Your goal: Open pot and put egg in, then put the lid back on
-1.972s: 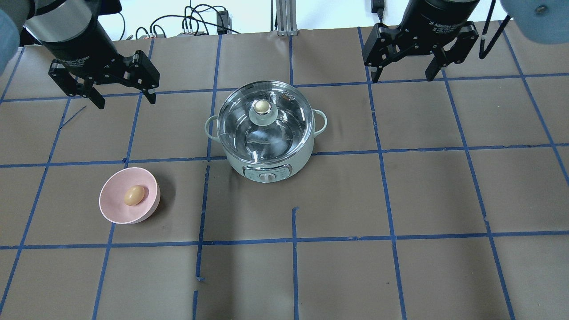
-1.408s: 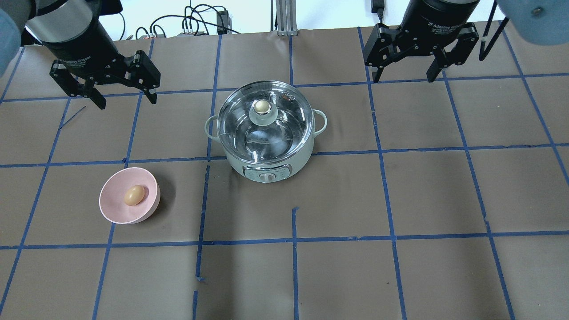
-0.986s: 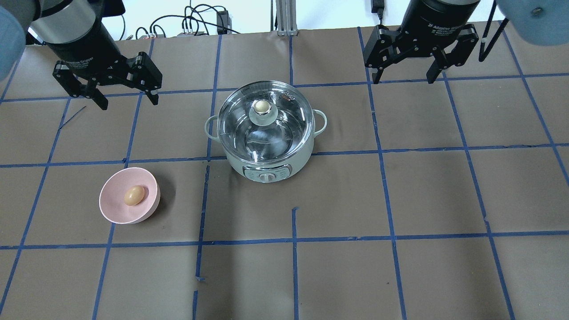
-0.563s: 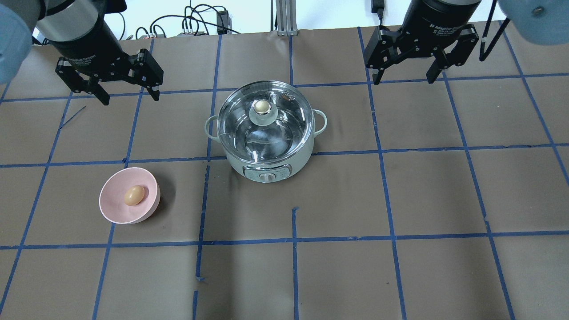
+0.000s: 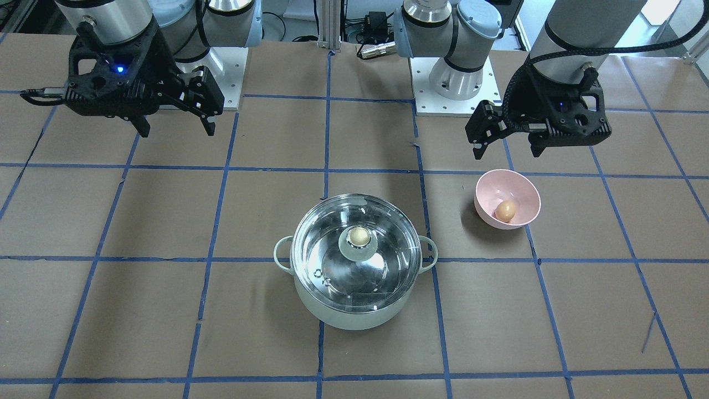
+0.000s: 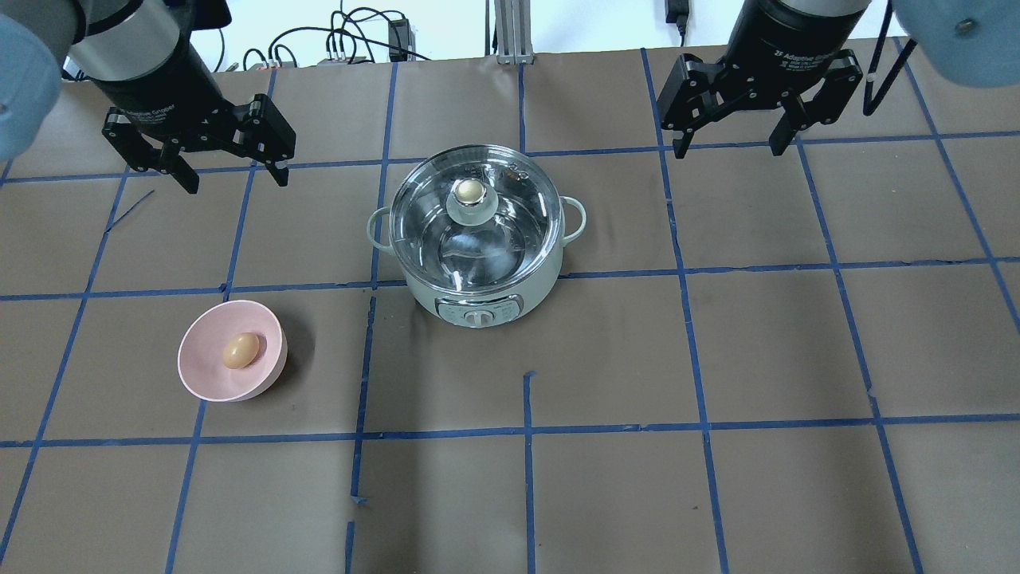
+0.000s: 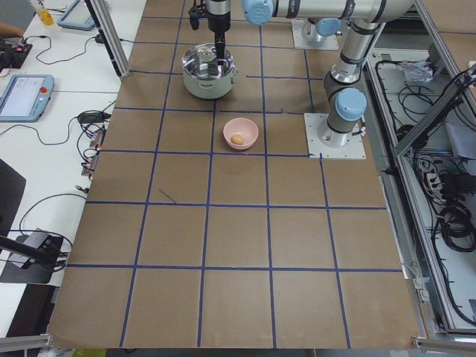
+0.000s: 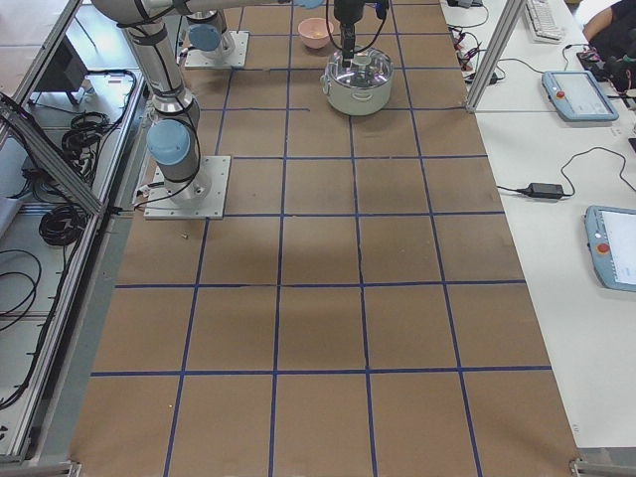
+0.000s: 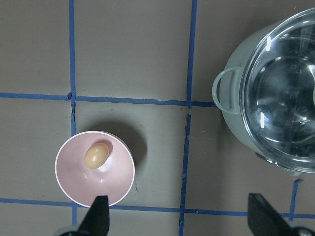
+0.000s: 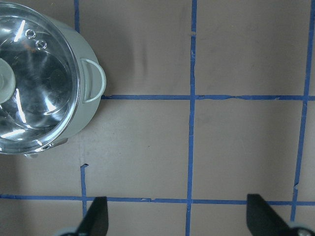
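The mint-green pot (image 6: 476,296) stands mid-table with the glass lid (image 6: 510,231) closed on it, its beige knob (image 6: 470,190) on top. The egg (image 6: 241,351) lies in a pink bowl (image 6: 195,375) to the pot's left. My left gripper (image 6: 236,183) is open and empty, hovering beyond the bowl. My right gripper (image 6: 727,151) is open and empty, hovering to the pot's far right. In the left wrist view the egg (image 9: 96,154) and the pot (image 9: 231,115) lie below open fingers (image 9: 98,219). The right wrist view shows the pot (image 10: 82,123) at left.
The table is covered with brown paper marked with a blue tape grid (image 6: 526,430). Cables and a metal post (image 6: 510,32) sit along the far edge. The robot bases (image 5: 448,83) stand at the table's back in the front-facing view.
Both open grippers have drifted slightly to the overhead view's right. The pot, lid, bowl and egg have not moved.
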`<state>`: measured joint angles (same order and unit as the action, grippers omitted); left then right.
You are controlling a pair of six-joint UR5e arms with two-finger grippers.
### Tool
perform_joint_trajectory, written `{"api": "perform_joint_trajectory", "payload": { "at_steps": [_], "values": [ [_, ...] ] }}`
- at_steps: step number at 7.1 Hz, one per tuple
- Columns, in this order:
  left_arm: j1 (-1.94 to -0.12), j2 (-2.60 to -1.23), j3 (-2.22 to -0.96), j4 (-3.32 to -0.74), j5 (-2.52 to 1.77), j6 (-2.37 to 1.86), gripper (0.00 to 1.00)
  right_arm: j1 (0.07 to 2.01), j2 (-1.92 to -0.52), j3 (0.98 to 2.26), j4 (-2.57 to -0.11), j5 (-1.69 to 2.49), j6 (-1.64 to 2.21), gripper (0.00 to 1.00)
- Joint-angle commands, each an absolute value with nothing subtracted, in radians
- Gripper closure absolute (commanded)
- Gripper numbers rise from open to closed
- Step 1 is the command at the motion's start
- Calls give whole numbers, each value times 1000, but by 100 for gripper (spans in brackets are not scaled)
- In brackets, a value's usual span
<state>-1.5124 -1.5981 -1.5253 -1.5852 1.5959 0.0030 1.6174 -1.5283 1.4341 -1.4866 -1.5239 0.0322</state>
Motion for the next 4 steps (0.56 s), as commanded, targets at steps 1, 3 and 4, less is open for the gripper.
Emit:
{"api": "perform_joint_trajectory", "payload": {
  "at_steps": [1, 3, 4],
  "values": [
    [-1513, -1591, -1526, -1583, 1594, 3, 0, 1608, -1529, 1434, -1488, -1523, -29, 0],
    [-1508, -1589, -1523, -1575, 1589, 5, 0, 1609, -1539, 1434, -1485, -1523, -44, 0],
    [-1503, -1579, -1499, -1574, 1592, 9, 0, 1609, -1539, 1436, -1482, -1525, -41, 0]
  ]
}}
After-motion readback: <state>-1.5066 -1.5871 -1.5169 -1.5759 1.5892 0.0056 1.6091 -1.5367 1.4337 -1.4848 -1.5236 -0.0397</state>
